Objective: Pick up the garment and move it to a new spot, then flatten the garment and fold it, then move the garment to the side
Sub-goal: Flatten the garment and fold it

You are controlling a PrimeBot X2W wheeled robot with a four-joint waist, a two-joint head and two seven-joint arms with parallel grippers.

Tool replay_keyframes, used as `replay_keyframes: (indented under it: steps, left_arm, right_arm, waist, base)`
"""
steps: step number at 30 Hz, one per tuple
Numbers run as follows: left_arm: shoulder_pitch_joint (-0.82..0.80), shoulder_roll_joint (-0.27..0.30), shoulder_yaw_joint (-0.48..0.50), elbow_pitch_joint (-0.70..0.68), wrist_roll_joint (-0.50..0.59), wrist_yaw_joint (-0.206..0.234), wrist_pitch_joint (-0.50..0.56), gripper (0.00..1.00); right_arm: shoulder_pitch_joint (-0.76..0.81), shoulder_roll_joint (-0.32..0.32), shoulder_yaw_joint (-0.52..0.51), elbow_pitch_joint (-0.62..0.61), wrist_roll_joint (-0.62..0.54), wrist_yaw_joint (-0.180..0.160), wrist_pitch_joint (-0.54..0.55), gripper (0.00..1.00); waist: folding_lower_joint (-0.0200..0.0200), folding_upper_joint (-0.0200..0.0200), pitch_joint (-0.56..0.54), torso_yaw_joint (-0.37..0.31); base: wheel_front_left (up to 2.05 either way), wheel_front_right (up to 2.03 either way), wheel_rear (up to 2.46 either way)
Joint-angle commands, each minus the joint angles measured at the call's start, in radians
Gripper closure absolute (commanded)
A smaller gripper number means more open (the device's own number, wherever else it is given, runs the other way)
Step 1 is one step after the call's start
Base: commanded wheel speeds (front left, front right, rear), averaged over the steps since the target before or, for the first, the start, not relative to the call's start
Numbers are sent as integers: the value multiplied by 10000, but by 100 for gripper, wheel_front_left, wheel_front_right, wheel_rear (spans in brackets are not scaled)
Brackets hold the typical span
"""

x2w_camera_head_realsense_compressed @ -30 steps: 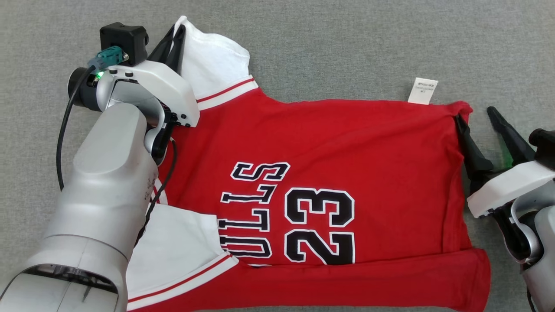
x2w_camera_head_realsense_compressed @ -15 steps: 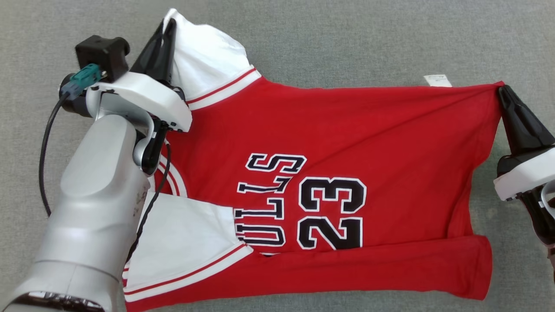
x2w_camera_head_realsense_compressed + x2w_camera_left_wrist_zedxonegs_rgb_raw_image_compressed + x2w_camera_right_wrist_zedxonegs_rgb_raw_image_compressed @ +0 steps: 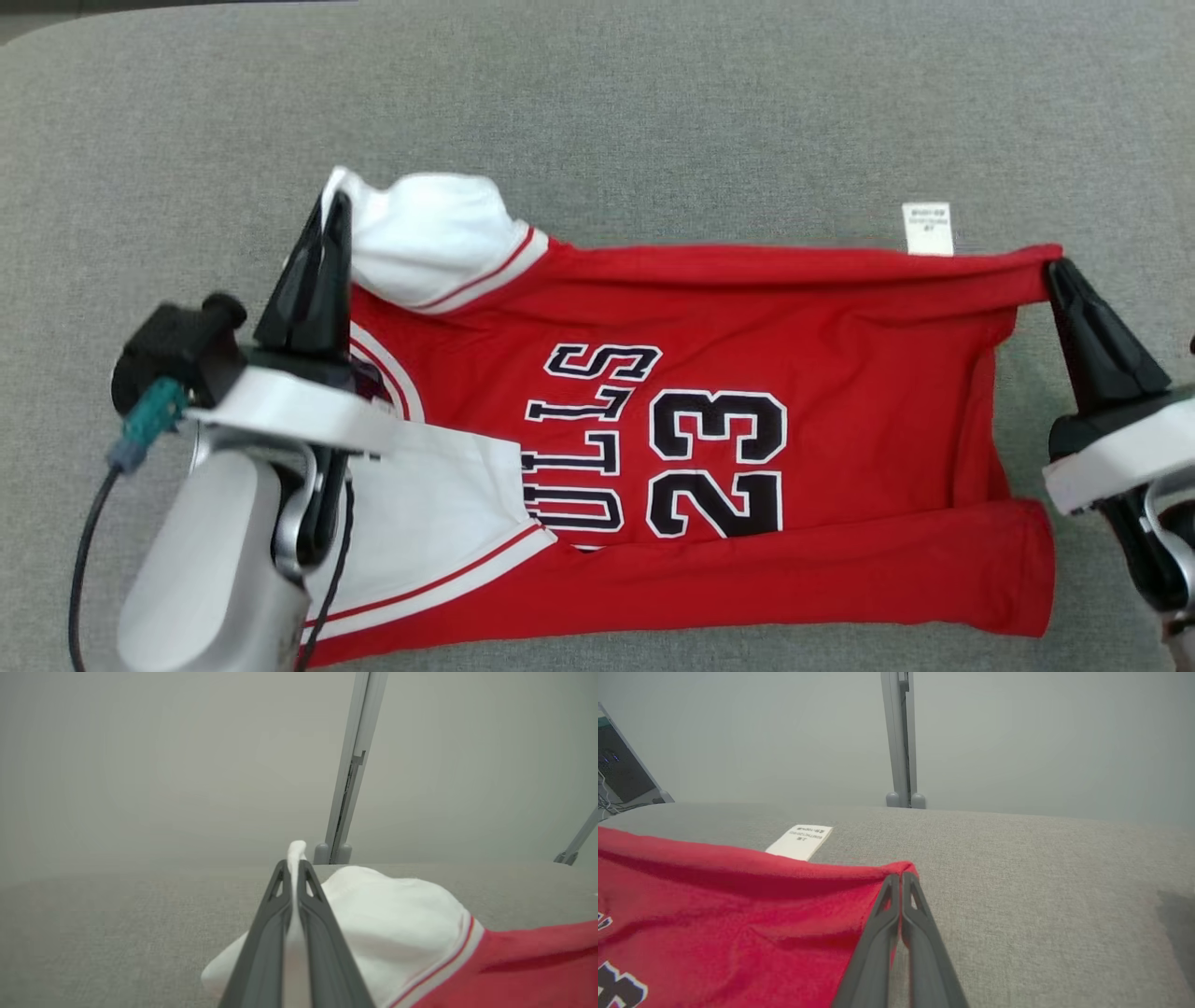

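The garment (image 3: pixel 747 336) is a red jersey with white sleeves and black "23" lettering, lying sideways on the grey table. Its near edge is folded over in a long red band. My left gripper (image 3: pixel 334 201) is shut on the far white sleeve (image 3: pixel 397 914), with the cloth pinched between its fingers (image 3: pixel 308 891). My right gripper (image 3: pixel 1053 269) is shut on the garment's far red hem corner (image 3: pixel 901 867). The far edge hangs taut and lifted between the two grippers. A white care label (image 3: pixel 927 229) lies just beyond that edge.
The grey fabric table (image 3: pixel 653 112) stretches well beyond the garment, and its rounded far left corner shows in the head view. A grey upright post (image 3: pixel 901 737) stands behind the table's far edge. Dark equipment (image 3: pixel 621 770) sits off to the far left in the right wrist view.
My right gripper has closed on the red hem corner. Both grippers have raised the far edge. The head view has tilted, showing more table.
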Motion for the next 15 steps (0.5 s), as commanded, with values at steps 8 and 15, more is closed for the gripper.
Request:
replay_keyframes:
  steps: [8, 15]
  left_arm:
    - [3283, 181, 201, -2500, -309, 881, 681, 100]
    - [5152, 149, 184, -3697, -748, 1454, 1760, 100]
  right_arm:
    - [1642, 407, -516, -876, -486, -4, 88, 100]
    - [2814, 989, -931, -1205, -701, -4, 180, 100]
  waist:
    - [-1, 0, -202, -43]
    - [-1, 0, -320, 80]
  base:
    - [0, 0, 0]
    - [0, 0, 0]
